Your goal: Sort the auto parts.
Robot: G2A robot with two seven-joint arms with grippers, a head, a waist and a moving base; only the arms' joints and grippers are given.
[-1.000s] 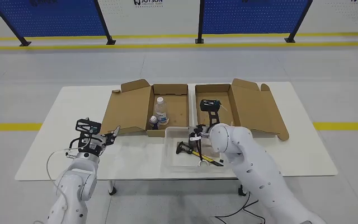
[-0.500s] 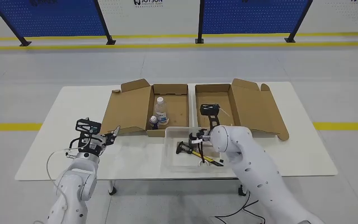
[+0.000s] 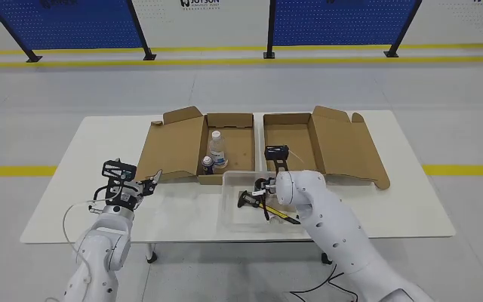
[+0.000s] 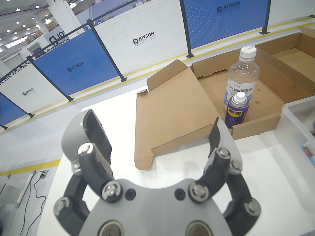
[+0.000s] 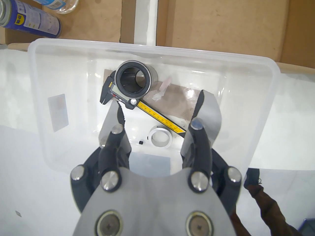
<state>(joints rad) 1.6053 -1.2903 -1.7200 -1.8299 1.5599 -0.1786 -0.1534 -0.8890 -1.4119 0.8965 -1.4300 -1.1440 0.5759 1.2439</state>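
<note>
Tabletop bin [image 5: 152, 47] lies under the right claw [image 5: 160, 99], apart; left claw [image 4: 153, 117] stays apart.

The table [image 3: 98, 151] is shown white and the cardboard boxes [image 3: 240, 147] plain brown. The bin [image 5: 152, 47] is rendered clear. The caliper [image 5: 147, 110] is marked by a black head and a yellow, black-ruled scale. The cylinder [image 5: 147, 79] is seen silver outside and black within, the ring [image 5: 169, 140] pale silver. The spray can [image 5: 34, 23] is coloured blue with yellow marking, and the clear bottle [image 4: 242, 74] is capped white and labelled blue-and-white.
</note>
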